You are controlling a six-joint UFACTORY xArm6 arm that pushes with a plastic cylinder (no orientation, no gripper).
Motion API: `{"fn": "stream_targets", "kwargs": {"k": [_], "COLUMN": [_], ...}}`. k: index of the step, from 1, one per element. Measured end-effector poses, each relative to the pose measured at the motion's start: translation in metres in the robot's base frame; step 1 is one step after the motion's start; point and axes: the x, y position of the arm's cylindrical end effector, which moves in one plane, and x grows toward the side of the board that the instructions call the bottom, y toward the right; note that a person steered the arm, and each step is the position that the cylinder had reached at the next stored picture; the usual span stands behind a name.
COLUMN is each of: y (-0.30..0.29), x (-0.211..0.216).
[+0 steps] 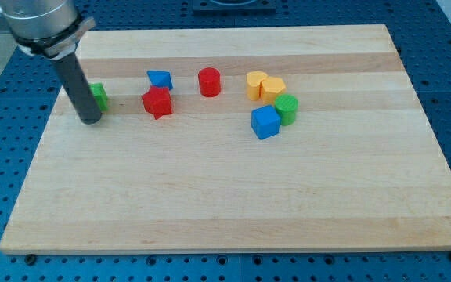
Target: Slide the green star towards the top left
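The green star [99, 96] lies near the board's left edge, in the upper left part of the view, partly hidden behind my rod. My tip [89, 120] rests on the board just below and left of the green star, touching or almost touching it. A red star [157, 103] lies to the star's right, with a blue triangular block [160, 79] just above it.
A red cylinder [209, 81] stands near the top middle. Further right are a yellow block [255, 84], a yellow hexagon [273, 88], a green cylinder [286, 108] and a blue cube [265, 122], close together. The wooden board [225, 204] lies on a blue perforated table.
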Motion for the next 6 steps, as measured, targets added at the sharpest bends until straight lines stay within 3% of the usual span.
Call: {"fn": "stream_targets", "kwargs": {"k": [4, 6], "y": [-0.012, 0.008], "x": [-0.069, -0.076]}}
